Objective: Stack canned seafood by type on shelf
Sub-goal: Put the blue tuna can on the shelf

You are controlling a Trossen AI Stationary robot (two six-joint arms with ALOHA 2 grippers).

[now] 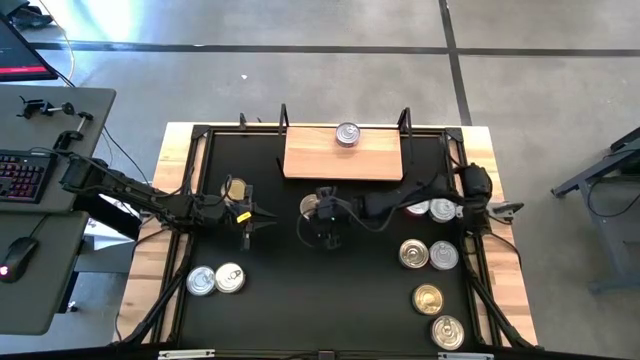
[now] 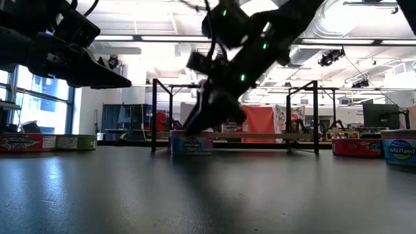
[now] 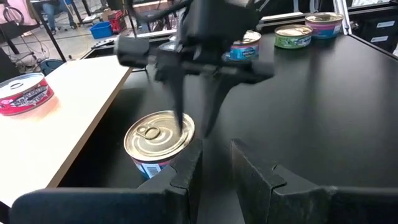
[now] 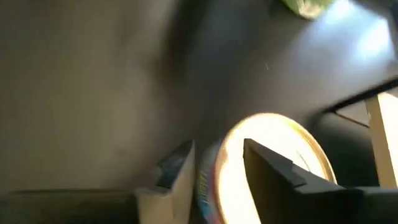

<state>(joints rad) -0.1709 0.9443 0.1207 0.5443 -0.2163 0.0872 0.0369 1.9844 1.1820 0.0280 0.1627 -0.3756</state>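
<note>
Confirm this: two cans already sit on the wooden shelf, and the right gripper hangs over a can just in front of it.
Not quite: the high view shows only one can on the shelf. The right gripper does hang over a can just in front of it.

Two dark jointed arms, black cabling

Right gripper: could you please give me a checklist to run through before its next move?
1. Right gripper fingers apart: ok.
2. Target can upright on the table, right under it: ok.
3. Target can actually gripped: cannot tell.
4. Shelf has bare board beside the shelf can: ok.
5. Left gripper empty and apart from the target can: ok.
</note>
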